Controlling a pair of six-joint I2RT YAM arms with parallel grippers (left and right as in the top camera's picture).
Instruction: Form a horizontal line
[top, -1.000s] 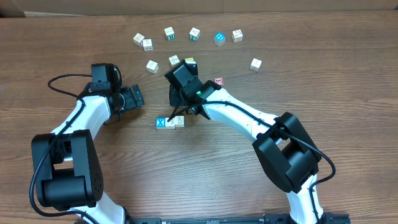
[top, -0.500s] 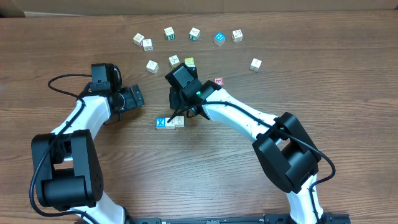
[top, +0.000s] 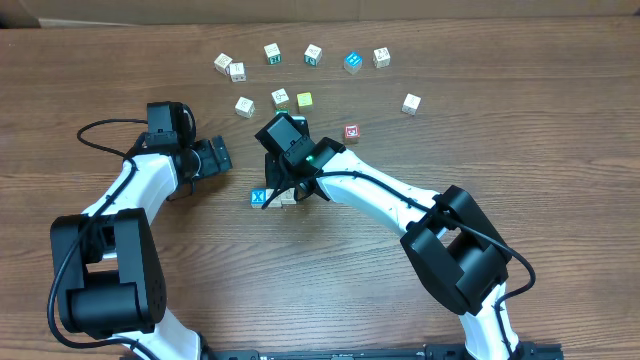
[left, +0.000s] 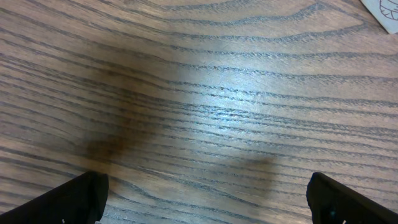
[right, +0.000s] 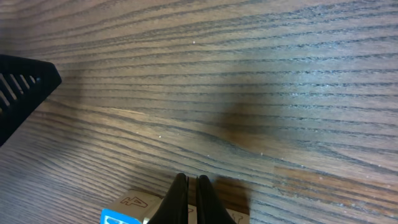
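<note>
While the right gripper (top: 278, 190), fingers together, hangs by the cream cubes next to the small blue wooden X cube (top: 258, 197), the left gripper (top: 218, 155) sits apart. Its fingers gape wide.

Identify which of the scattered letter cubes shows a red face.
The red-faced cube, lying alone, down-right of the yellow-green cube in the overhead view. Every other cube shows cream, blue or green.

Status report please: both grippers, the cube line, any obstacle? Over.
Left gripper open, over bare table. Right gripper shut, tips low at blue X cube and cream cube, side by side. Line unfinished. No obstacle seen.
</note>
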